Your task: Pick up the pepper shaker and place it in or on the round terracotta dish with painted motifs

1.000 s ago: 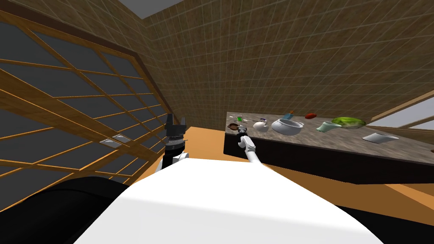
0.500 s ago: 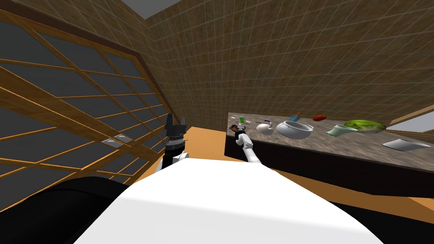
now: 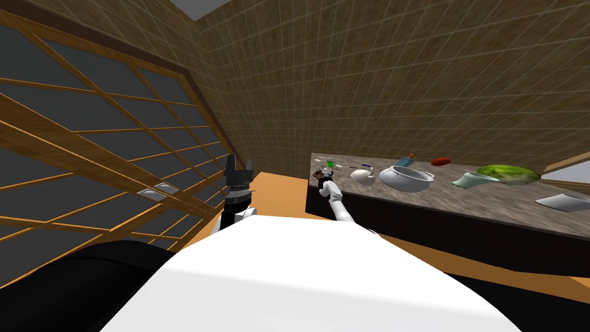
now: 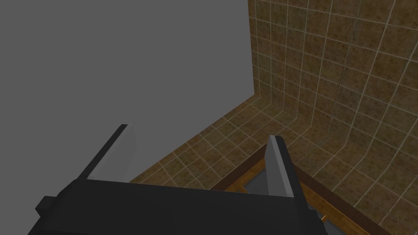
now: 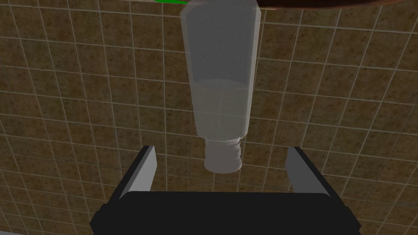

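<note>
Camera shifted, shaker (image 5: 220, 81) between spread right fingers (image 5: 147, 168), far end cropped

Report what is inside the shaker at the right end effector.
The translucent grey shaker shows a darker fill in the half away from its threaded neck; the other half looks empty. The neck is opaque, hiding its inside.

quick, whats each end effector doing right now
left end effector: open, holding nothing
right end effector: open, straddling the narrow end of the translucent grey shaker without touching it
</note>
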{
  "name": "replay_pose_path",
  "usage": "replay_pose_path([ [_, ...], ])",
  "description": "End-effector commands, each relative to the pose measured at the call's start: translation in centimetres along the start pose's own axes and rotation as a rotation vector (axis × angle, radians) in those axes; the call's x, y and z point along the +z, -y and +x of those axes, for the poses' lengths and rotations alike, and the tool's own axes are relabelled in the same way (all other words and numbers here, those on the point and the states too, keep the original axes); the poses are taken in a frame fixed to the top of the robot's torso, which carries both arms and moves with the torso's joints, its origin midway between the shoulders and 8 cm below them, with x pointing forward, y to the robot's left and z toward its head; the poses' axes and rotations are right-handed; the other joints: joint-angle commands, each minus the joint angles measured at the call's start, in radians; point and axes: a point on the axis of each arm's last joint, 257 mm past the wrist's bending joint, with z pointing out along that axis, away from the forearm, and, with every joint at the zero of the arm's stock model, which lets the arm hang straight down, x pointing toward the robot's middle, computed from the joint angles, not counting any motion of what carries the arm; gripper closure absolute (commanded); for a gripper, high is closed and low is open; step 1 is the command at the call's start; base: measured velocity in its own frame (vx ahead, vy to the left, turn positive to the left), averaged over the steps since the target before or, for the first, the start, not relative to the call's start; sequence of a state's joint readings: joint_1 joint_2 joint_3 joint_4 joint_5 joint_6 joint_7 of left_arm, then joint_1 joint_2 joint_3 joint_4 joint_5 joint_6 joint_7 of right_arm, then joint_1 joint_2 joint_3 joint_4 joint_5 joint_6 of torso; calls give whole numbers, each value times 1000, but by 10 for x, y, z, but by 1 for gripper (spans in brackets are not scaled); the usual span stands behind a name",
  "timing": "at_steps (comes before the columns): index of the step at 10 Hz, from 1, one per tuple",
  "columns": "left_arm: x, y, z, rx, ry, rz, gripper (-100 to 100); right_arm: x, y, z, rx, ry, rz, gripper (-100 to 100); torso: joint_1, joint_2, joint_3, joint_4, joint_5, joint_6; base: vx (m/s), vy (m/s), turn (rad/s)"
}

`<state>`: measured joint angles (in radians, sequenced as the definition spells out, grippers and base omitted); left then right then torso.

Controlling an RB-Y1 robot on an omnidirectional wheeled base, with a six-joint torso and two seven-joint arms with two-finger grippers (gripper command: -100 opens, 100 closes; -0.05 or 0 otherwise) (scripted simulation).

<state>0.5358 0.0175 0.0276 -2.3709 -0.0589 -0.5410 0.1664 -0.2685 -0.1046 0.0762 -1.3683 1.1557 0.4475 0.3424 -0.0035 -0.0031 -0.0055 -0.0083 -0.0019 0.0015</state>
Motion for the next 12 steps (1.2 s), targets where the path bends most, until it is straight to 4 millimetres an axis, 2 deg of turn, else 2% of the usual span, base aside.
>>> replay_pose_path([
  [1, 0, 0, 0, 0, 0, 0, 0, 0, 0, 0, 0, 0, 0, -100, 0, 0, 0, 0, 0, 0, 0, 0, 0],
  [3, 0, 0, 0, 0, 0, 0, 0, 0, 0, 0, 0, 0, 0, -100, 0, 0, 0, 0, 0, 0, 0, 0, 0],
  [4, 0, 0, 0, 0, 0, 0, 0, 0, 0, 0, 0, 0, 0, 0, 0, 1, 0, 0, 0, 0, 0, 0, 0],
  [5, 0, 0, 0, 0, 0, 0, 0, 7, -7, -14, 1, 6, 7, -100, 0, 1, 0, 0, 0, 0, -34, -25, 27],
  [12, 0, 0, 0, 0, 0, 0, 0, 28, -34, -64, 1, 15, 19, -100, -2, 4, 3, 1, -1, 0, -63, -44, 22],
])
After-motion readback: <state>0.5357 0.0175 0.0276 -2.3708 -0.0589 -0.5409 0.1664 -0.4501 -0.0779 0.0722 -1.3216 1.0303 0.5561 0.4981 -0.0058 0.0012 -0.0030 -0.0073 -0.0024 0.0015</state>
